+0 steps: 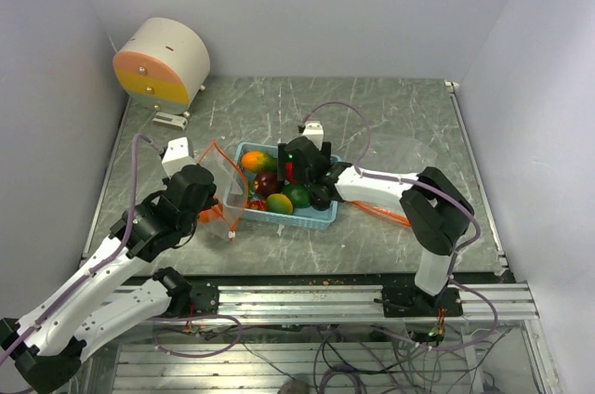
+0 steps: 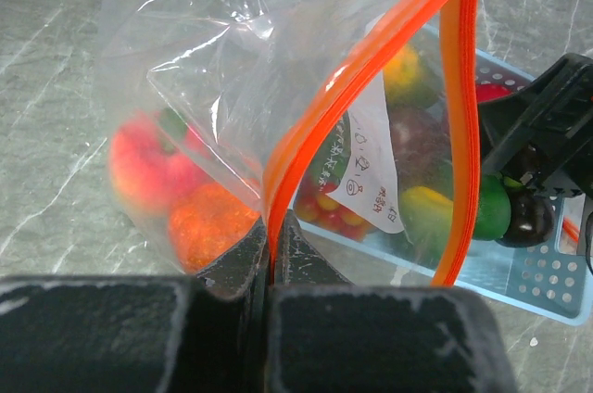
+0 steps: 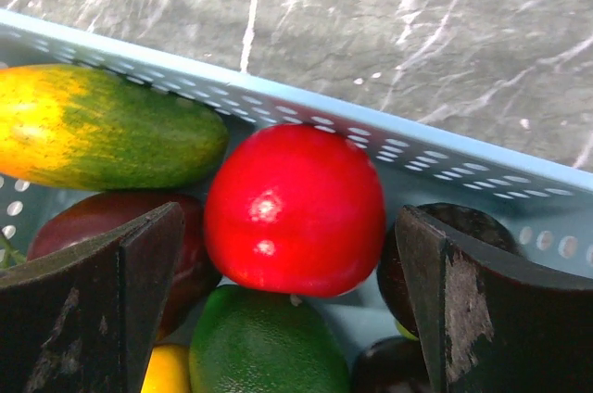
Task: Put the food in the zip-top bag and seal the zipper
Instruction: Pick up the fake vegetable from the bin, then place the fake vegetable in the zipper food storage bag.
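From above, the left jaws hold the bag (image 1: pixel 223 180) up on the desk (image 1: pixel 390 115), just left of the basket (image 1: pixel 321 219). The right jaws hang over the food (image 1: pixel 296 194) in the basket, and the arm partly hides the piece they want. In the left wrist view, the left jaws are pinched shut on the bag's orange zipper (image 2: pixel 466 115). A pink piece (image 2: pixel 139 166) and an orange piece (image 2: pixel 208 226) sit inside, blurry through the plastic, and more may be hidden. In the right wrist view, the right jaws are wide open and hold nothing, one on each side of the red apple (image 3: pixel 295 209). I think the step is picking it up. Next they should go down, close softly on the slick apple and carry it to the bag's mouth.
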Controlling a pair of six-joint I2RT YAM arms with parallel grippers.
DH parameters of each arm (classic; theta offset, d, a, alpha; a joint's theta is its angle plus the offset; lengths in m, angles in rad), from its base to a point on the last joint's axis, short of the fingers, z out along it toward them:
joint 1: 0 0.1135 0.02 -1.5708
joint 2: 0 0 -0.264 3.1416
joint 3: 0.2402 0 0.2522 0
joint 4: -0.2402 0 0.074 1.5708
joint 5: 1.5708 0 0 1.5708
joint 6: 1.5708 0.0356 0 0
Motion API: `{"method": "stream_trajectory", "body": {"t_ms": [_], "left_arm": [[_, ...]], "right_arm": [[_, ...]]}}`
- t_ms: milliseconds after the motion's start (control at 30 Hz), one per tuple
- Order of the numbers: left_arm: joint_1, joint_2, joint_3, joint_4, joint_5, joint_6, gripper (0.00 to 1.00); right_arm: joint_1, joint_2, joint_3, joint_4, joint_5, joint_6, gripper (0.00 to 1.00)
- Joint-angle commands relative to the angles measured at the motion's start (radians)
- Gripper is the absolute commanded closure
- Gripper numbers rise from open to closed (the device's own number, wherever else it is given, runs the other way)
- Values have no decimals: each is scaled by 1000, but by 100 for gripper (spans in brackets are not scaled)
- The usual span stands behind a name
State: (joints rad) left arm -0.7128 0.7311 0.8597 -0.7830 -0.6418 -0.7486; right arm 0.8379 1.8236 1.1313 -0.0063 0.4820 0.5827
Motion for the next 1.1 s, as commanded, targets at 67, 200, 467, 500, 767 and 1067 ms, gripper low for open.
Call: {"method": "stream_trajectory", "body": {"t_ms": [67,200,467,500,767,1067], "left_arm": [[1,-13,2,16,-4,6,93],[1,-3,6,12,-3,6,93],[1,-13,5,10,-5,5,93],[1,-15,5,9,-5,4,93],[1,-18,4,4,-9,-1,93],[1,-11,-15,26,6,-5,93]], "right_arm": [[3,51,29,7,-30,-4,4],[3,78,31,-7,-22,13,8],[3,73,28,-6,-10,8,22],[4,63,22,-3,-7,7,24],[16,-174,-77,91,-64,-57,30],[41,-481,-291,455,-634,-140,32]]}}
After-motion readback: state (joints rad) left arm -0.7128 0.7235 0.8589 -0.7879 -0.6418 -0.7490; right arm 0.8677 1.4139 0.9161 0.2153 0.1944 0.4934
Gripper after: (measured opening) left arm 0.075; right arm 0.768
